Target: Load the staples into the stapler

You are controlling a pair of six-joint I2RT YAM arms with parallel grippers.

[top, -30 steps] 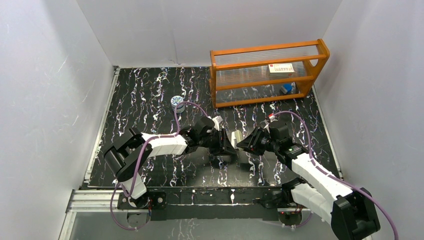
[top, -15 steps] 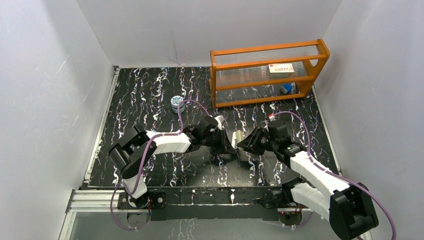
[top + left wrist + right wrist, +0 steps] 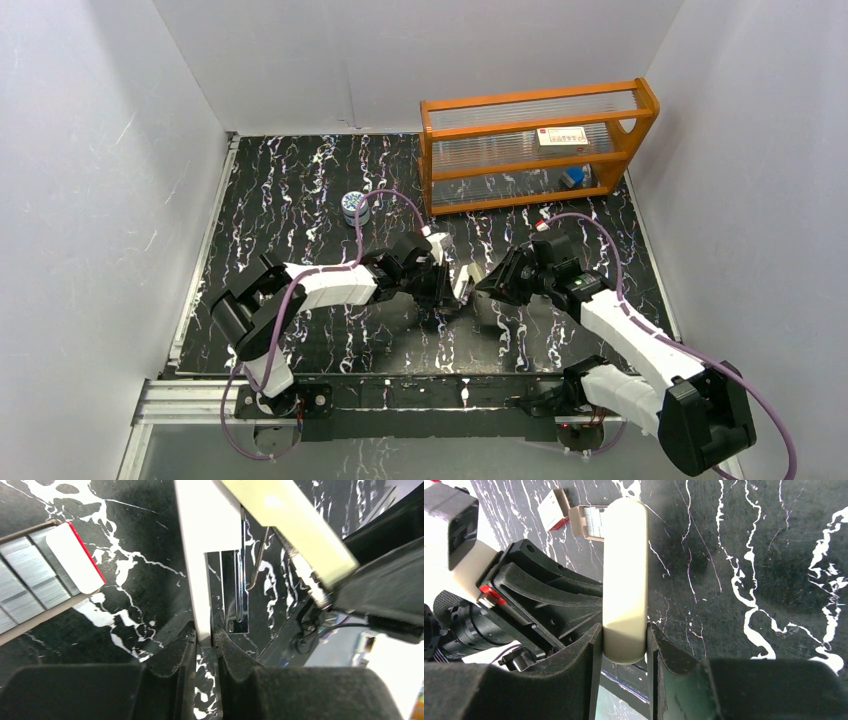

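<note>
The beige stapler point(image 3: 466, 279) is held off the mat between both grippers and stands hinged open. My left gripper point(image 3: 206, 637) is shut on the thin edge of its lower part point(image 3: 202, 575), beside the silvery metal channel point(image 3: 235, 595). My right gripper point(image 3: 624, 630) is shut on the rounded beige top arm point(image 3: 624, 575), which also shows in the left wrist view point(image 3: 290, 525). The staples point(image 3: 25, 587) lie as silver-grey ridged strips in an open tray on the mat below; they also show in the right wrist view point(image 3: 593, 520).
A red-and-white flap point(image 3: 72, 557) lies by the staples, and a small red-and-white box point(image 3: 553, 509) lies next to the tray. An orange rack point(image 3: 535, 140) stands at the back right with a small box and a blue piece in it. A small round tin point(image 3: 354, 205) sits mid-left.
The left gripper has shifted slightly left and down, and the right one has stayed nearly in place, with the stapler between them. The stapler has tilted, and its silvery inside now shows from above.
</note>
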